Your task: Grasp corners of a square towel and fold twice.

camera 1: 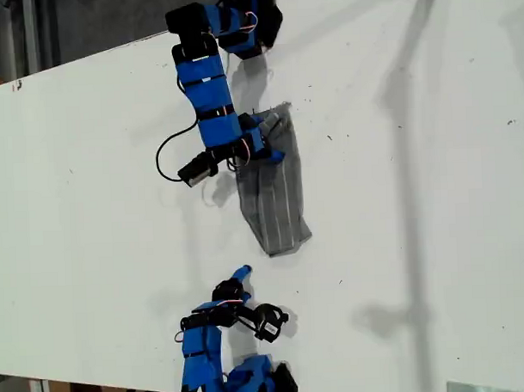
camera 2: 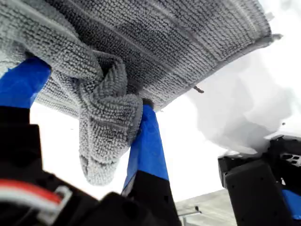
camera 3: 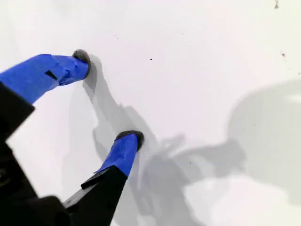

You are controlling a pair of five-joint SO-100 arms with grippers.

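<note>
Toward the far edge of the white worktop (camera 1: 400,208), in the upper part of the exterior view, my first gripper (camera 1: 271,137) has its blue jaws closed on a bunched fold of the towel (camera 1: 275,200). The first wrist view shows the grey striped cloth (camera 2: 155,52) pinched and crumpled between the two fingers (camera 2: 148,141), with the rest spreading away beyond them. In the exterior view the towel lies on the worktop as a narrow, partly folded strip; its free end lies near the middle of the worktop. My second gripper (camera 1: 241,281) is near the worktop's near edge, well apart from the towel. Its jaws stand wide open and hold nothing, with both fingertips (camera 3: 129,137) just over bare worktop.
</note>
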